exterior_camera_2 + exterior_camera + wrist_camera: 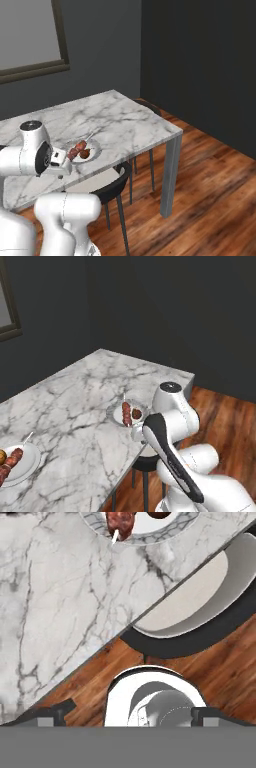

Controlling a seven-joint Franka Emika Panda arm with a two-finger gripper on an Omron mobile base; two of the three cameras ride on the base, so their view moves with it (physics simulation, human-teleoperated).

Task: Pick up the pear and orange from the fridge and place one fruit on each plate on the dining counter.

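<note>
The pear point(136, 414) point(85, 154), dark reddish-brown, lies on a small white plate point(117, 415) point(96, 148) beside a meat skewer point(126, 413), near the edge of the marble dining counter point(75, 401) point(125, 125). In the hand view the pear point(160, 514) and that plate point(150, 534) are cut by the top edge. A second plate point(27, 461) at the far left carries another skewer and the orange point(2, 457), half cut off. My gripper point(132, 714) hangs just off the counter's edge, beside the pear's plate, open and holding nothing. The fridge is out of view.
A black chair with a cream seat point(107, 182) point(200, 607) is tucked under the counter edge right below my hand. Wooden floor point(210, 190) lies to the right. Dark walls and a framed window point(30, 70) stand behind the counter.
</note>
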